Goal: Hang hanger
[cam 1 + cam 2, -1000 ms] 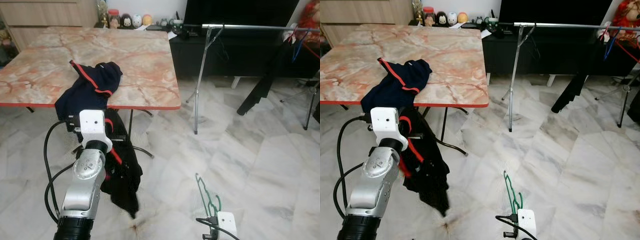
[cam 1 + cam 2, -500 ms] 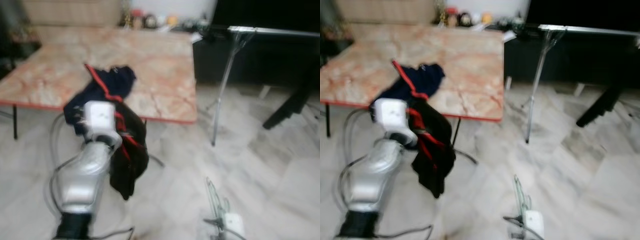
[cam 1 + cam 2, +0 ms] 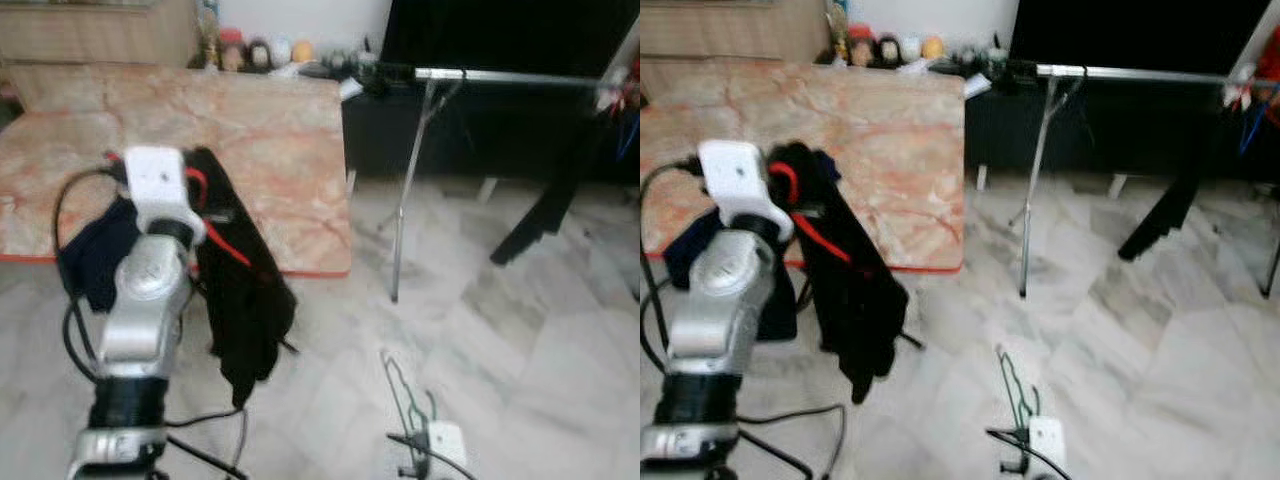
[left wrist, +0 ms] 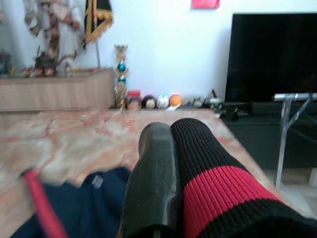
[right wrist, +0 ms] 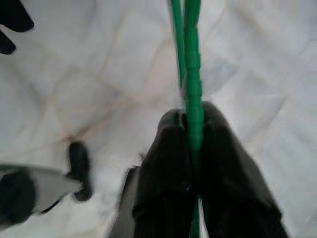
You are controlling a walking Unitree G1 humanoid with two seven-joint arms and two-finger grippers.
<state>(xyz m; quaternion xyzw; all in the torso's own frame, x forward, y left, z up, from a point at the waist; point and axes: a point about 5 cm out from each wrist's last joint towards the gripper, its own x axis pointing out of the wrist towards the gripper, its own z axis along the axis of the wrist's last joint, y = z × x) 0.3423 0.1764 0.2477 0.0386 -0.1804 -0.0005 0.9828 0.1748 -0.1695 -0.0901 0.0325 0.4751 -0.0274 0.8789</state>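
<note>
Left eye: left tool (image 3: 190,195) raised before marble bench (image 3: 280,130), black-red garment (image 3: 240,300) hanging from it; clothes rail (image 3: 500,76) at right.
Left wrist: finger (image 4: 153,188) pressed against garment.
Right wrist: right tool (image 5: 190,153) low over the floor, pinching green hanger (image 5: 192,74).

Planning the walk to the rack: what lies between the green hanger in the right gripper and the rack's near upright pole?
Bare marble floor, seen in both eye views, separates the green hanger in the right gripper from the rack pole.
</note>
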